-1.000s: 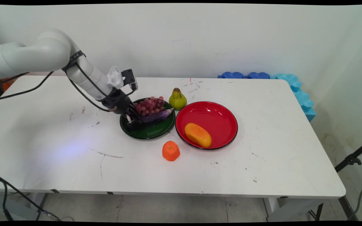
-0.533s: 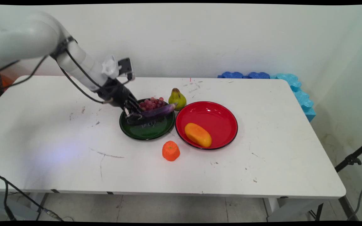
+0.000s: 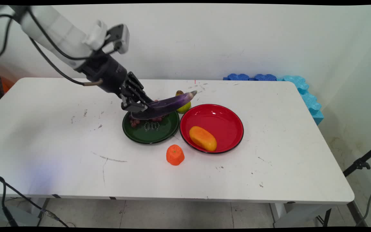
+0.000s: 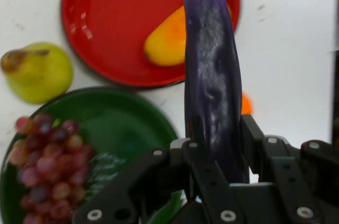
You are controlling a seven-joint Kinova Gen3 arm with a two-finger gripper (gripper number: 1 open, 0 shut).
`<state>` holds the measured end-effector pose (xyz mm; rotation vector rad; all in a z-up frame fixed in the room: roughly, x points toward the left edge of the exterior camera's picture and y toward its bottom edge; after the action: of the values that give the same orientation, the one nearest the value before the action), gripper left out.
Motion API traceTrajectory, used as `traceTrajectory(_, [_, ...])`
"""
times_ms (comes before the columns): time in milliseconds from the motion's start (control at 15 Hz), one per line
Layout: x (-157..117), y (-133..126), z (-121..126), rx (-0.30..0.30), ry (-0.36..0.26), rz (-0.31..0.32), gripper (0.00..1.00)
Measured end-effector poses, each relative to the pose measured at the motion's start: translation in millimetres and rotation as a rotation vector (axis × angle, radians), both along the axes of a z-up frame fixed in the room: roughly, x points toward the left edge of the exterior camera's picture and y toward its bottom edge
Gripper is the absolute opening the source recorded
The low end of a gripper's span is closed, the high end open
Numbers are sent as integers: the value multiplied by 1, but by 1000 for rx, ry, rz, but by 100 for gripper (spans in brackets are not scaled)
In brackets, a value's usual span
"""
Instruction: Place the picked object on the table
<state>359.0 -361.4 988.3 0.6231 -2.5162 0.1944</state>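
The long white rectangular desk [image 3: 269, 167] is carrying everything, spreading out well below the hand. The round glossy red plate [image 3: 219, 116] is sitting past the hand's fingertips and lower down, and the round dark green plate [image 3: 153, 132] is lying directly beneath the hand, its rim close beside the red one's. The black two-finger hand [image 3: 136, 109] is hanging in the air over the green plate, its fingers [image 4: 204, 173] clamping the thick end of a long glossy purple eggplant [image 3: 164, 104], which is sticking out ahead of the hand, clear of the plate, with its tip rising off to the side of a yellow-green pear. The oval orange-yellow mango [image 3: 203, 138] is lying in the red plate, ahead of and below the hand. The pear [image 4: 37, 71] is standing on the desk by both plates' far rims, off to the side of the eggplant. The bunch of red grapes [image 4: 45, 168] is resting in the green plate just under the hand. The small orange tangerine-like fruit [image 3: 175, 155] is sitting on the desk nearer the camera than both plates, well apart from the hand.
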Motion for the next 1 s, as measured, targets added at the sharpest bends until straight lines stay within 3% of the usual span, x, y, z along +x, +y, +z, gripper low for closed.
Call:
traceTrajectory(200, [-10,20,16,9,22,-19,0])
traceTrajectory(467, [-19,41,17,15,19,-53,0])
traceTrajectory(667, [-23,54,5,17,7,-86,0])
traceTrajectory(1000, [-28,67,-38,18,-29,-130,0])
